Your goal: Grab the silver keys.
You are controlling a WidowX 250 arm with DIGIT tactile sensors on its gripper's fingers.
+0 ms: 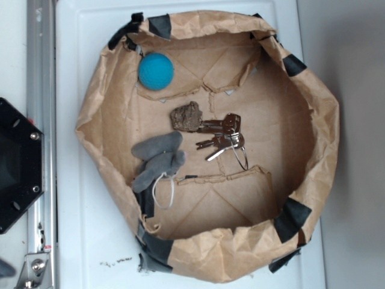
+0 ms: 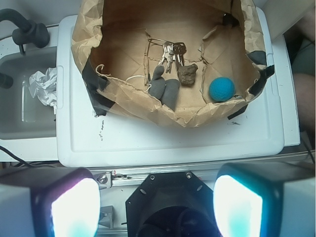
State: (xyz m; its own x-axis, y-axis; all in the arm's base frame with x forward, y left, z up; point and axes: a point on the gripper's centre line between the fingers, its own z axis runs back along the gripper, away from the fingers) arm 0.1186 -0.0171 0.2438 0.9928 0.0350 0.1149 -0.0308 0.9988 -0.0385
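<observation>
Gripper (image 2: 157, 207): nearest the wrist lens, two glowing pads spread wide apart, nothing between them, well back from the bin.
Counter (image 2: 163, 140): white slab, bare strip lay between gripper and bin wall.
Paper bin (image 1: 90, 114): crumpled brown walls, black-taped at the rim, raised on every side; open from above.
Silver keys (image 1: 224, 137): lay flat near the middle of the bin floor, wire ring trailing toward the paper fold; bare floor on the side away from the fabric piece.
Rock (image 1: 186, 117): touched the keys' upper blades.
Grey fabric piece (image 1: 157, 159): just beside the keys, apart, white cord loop at its lower end.
Teal ball (image 1: 156, 71): near the bin wall, well apart from the keys.
</observation>
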